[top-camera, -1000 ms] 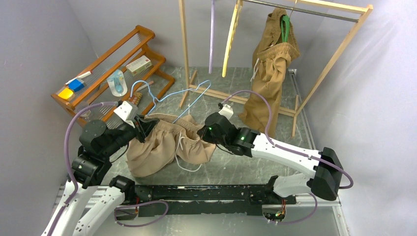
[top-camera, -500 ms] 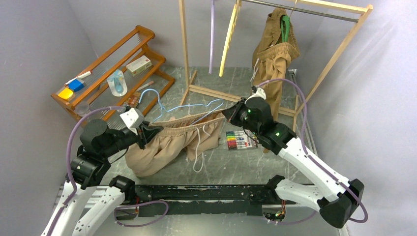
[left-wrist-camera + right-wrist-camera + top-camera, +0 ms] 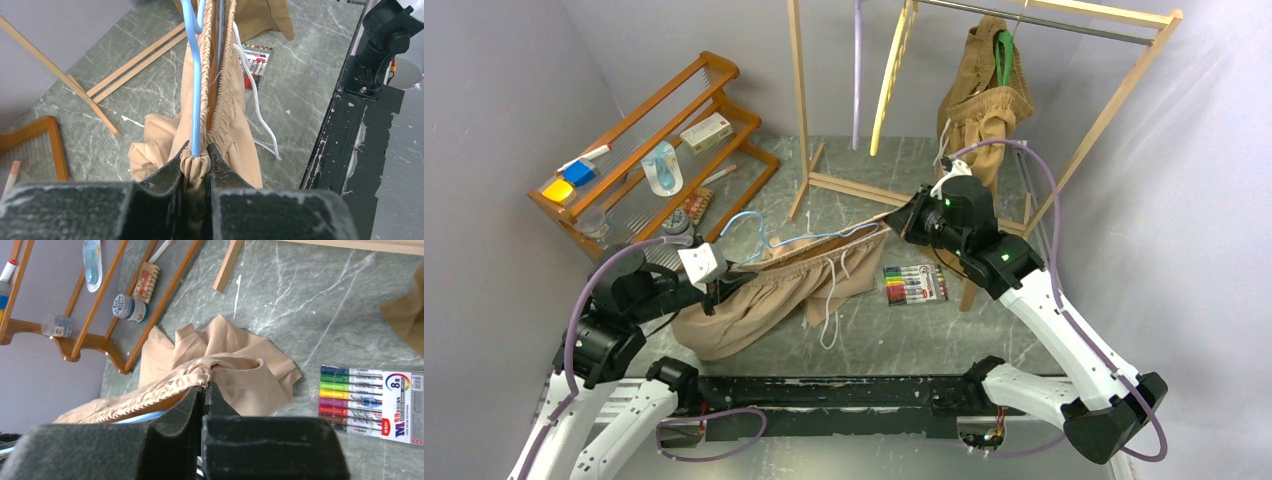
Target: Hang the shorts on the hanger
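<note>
- The shorts [image 3: 764, 300] hang at centre frame. The waistband is pulled taut between the two grippers and the legs sag onto the table [image 3: 874, 345].
- The hanger [image 3: 196, 100] runs along the waistband, with its hook left of centre.
- The left gripper [image 3: 196, 162] is clamped on one waistband end, where the hanger's wire enters.
- The right gripper [image 3: 205, 390] pinches the opposite end, right of centre.
- A marker pack [image 3: 913, 285] lies on the table just below the right gripper.
</note>
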You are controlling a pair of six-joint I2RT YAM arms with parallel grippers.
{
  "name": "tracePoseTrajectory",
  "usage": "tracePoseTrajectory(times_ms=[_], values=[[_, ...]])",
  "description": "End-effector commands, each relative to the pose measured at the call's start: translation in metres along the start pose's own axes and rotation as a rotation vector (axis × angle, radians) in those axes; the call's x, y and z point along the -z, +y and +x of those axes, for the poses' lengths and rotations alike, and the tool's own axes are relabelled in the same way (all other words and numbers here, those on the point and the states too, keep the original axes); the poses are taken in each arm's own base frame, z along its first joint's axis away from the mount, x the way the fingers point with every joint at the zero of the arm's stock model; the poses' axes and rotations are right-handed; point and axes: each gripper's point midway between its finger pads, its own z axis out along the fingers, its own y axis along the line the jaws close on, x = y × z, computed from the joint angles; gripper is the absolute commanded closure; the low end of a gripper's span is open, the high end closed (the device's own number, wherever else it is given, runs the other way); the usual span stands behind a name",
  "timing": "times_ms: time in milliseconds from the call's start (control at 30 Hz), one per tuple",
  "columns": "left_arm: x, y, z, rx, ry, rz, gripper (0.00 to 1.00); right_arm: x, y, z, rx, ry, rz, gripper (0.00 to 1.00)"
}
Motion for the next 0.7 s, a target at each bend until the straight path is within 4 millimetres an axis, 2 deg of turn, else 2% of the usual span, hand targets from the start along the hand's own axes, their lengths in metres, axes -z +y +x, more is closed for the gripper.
tracePoseTrajectory(times_ms=[0,133,333,500,667], values=[[0.007,0.005,0.001,-0.053,0.045,-0.021,0.93,0.012,-0.013,-0.027,0.047,-0.067,0.061,1.0],[0.005,0.009,0.011,-0.054,0.113,-0.014,0.93,0.017,0.014,-0.024,0.094,-0.027,-0.083,1.0],[-0.005,0.004,0.01,-0.073,0.08,0.048,0.93,0.033,0.059,-0.018,0.146,0.044,-0.315,1.0],[-0.012,0.006,0.01,-0.047,0.093,0.069,0.93,0.05,0.092,-0.005,0.094,0.103,-0.529,1.0],[-0.018,0.006,0.01,-0.02,0.108,0.095,0.93,0.064,0.112,-0.004,0.035,0.152,-0.636,1.0]])
